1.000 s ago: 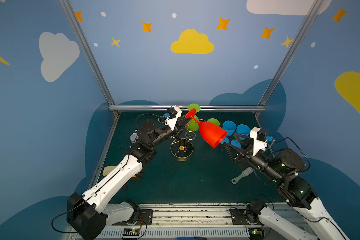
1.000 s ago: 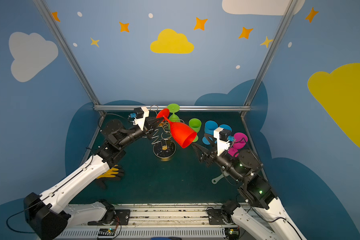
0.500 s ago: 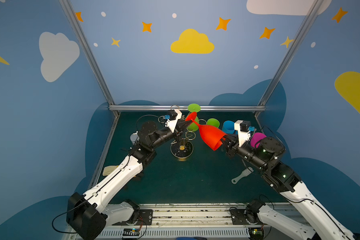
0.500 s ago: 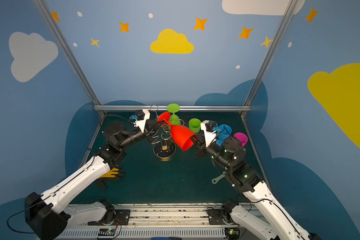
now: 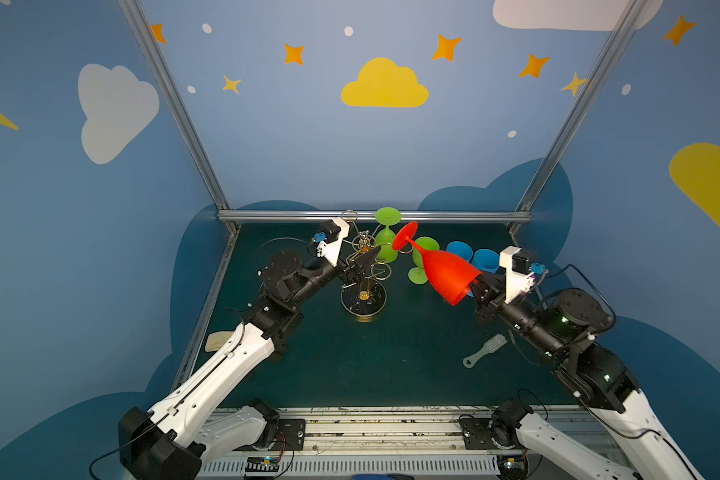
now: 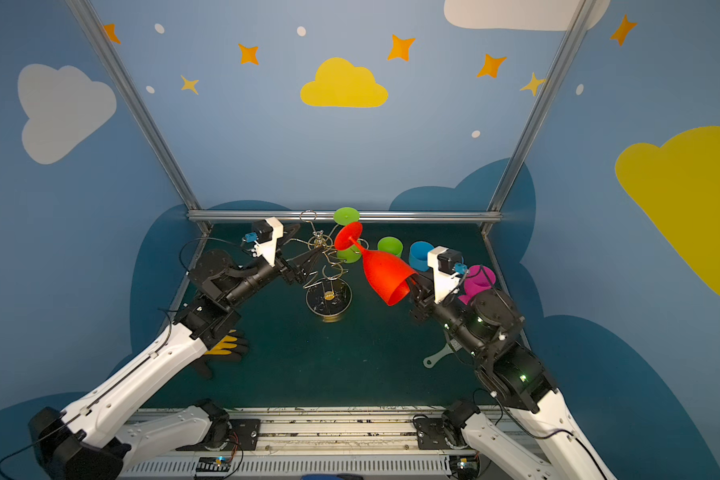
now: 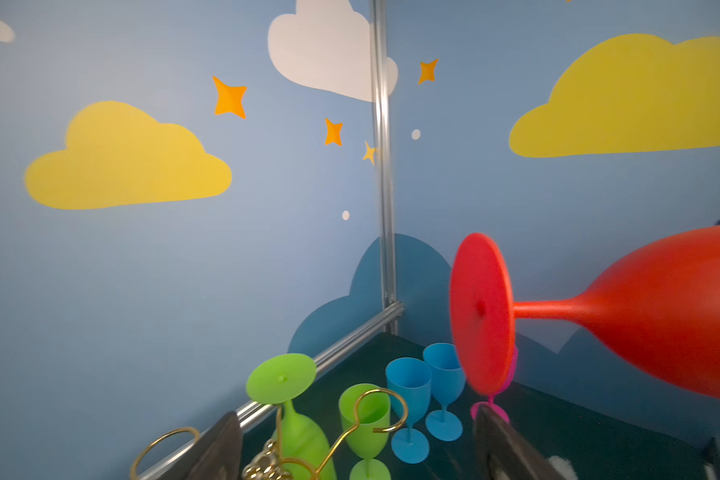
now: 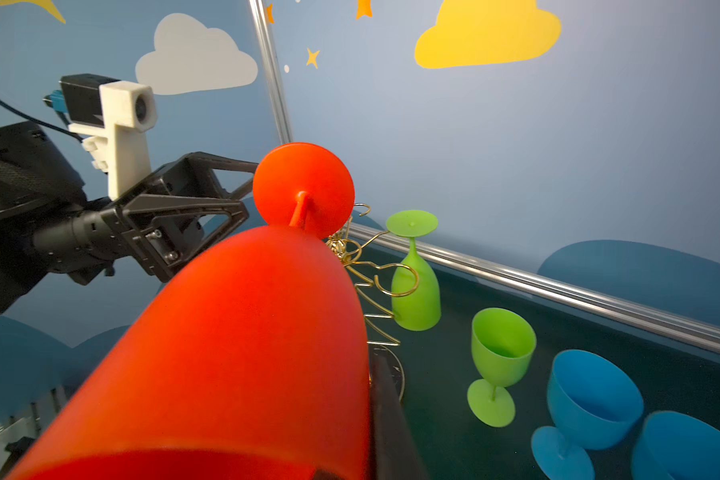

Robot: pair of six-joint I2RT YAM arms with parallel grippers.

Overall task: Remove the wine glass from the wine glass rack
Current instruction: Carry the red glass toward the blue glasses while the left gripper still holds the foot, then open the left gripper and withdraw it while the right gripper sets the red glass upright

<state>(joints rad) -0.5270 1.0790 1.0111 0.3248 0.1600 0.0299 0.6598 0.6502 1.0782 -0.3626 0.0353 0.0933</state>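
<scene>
Here we see the red wine glass point(image 5: 445, 274) off the wine glass rack point(image 5: 362, 297) and held in the air just beside it. It is tipped nearly level, with its flat round foot toward the rack and its mouth toward the right arm. The right arm's fingers point(image 8: 387, 415) are clamped on the bowl's rim. The left arm's fingers point(image 8: 184, 203) stand apart and hold nothing, near the rack's top. In the left wrist view the red stem and foot sit clear of the wire hooks.

The glass is opaque, smooth and matte, plastic by its look, with a tulip bowl and a thin stem. The rack is thin gold wire curled into open loops over a round dark base, on the dark green counter point(image 5: 350, 365).

We count six such glasses:
- the red one
- an upside-down green glass point(image 5: 385, 247) at the rack, hanging or standing we cannot tell
- an upright green glass point(image 8: 501, 349)
- two blue glasses point(image 8: 591, 399)
- one magenta glass point(image 6: 479, 282)

One pale grey brush point(image 5: 485, 351) and one yellow glove point(image 6: 225, 345) lie on the counter.
</scene>
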